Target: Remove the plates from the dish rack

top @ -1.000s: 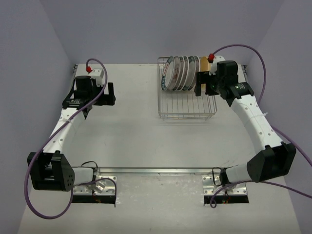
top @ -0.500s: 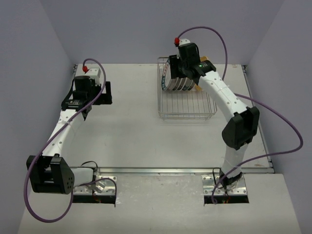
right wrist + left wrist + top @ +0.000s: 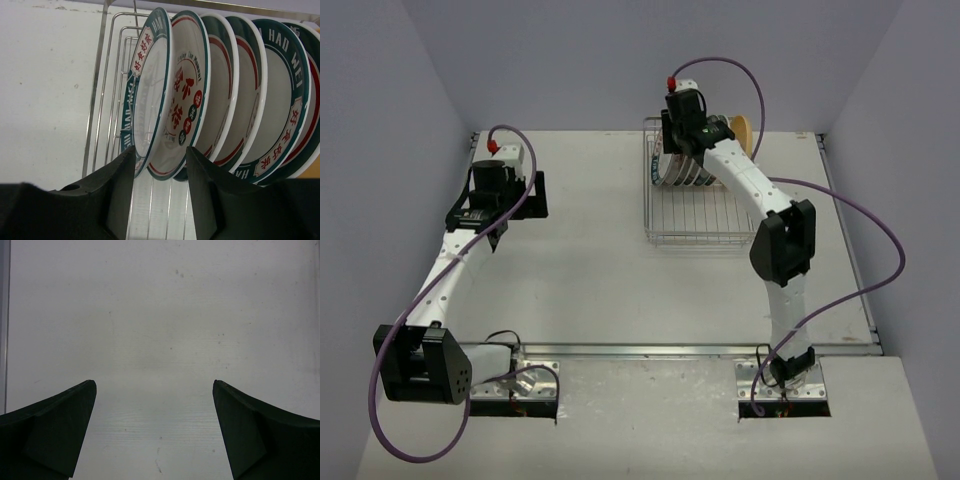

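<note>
Entry: the dish rack (image 3: 705,218) sits at the back of the counter (image 3: 590,270) on the right arm's side, with the plates (image 3: 235,95) standing on edge in its prong slots and a tan plate (image 3: 741,130) closing the far end, so each must be lifted by its rim. I have the right gripper (image 3: 160,152) parted narrowly, straddling the lower rim of the end plate (image 3: 150,85) and perhaps its red-lettered neighbour (image 3: 182,95), not yet pinching. The left gripper (image 3: 154,384) hangs spread wide over the counter, well apart from the rack, parked out of the way by my reckoning.

Table (image 3: 600,260): pale grey-white top, faintly specked and scuffed.
Standing on it: silver wire dish rack (image 3: 705,215), right of centre, close to the back edge.
Near edge: metal rail (image 3: 650,350) running across, between two bolted base plates (image 3: 535,378).
</note>
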Controlling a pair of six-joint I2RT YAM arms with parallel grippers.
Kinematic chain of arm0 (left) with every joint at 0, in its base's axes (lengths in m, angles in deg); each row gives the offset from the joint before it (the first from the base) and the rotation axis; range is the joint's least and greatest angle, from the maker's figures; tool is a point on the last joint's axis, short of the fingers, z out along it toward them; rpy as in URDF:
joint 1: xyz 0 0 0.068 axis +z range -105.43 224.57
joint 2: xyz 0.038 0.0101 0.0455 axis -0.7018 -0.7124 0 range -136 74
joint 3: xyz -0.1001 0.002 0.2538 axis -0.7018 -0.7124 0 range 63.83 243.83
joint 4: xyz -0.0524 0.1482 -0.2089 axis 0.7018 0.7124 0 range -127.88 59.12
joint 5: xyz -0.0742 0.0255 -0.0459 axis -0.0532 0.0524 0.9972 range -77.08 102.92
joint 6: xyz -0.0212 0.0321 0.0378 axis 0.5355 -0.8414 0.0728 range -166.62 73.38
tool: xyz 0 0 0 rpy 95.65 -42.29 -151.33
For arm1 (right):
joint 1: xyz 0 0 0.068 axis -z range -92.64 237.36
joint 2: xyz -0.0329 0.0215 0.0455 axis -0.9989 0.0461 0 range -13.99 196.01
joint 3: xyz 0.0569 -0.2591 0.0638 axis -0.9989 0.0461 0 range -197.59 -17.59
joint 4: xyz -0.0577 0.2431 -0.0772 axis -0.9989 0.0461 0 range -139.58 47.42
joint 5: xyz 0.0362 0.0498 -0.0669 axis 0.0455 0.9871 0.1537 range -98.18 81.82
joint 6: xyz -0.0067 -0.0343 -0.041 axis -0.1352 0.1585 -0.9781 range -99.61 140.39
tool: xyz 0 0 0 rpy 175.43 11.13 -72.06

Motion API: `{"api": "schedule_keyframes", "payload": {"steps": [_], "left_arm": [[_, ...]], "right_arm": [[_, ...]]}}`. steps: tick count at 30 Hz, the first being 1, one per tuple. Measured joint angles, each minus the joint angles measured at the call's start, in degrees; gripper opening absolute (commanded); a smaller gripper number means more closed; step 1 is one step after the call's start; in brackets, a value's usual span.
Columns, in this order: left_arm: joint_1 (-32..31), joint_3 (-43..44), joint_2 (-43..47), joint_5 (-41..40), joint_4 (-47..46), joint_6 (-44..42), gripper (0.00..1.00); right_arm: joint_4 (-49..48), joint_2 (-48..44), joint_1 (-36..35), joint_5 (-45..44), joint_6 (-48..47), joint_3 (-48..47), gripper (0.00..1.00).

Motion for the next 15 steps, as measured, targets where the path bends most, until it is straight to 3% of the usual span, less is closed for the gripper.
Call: {"api": "schedule_keyframes", "payload": {"steps": [15], "left_arm": [[-0.01,-0.02,-0.02,-1.8,-0.09,0.03,1.0]], "right_arm": [[-5.96,7.67,-2.54,-10.8,-0.45,-3.1,0.36]]}}
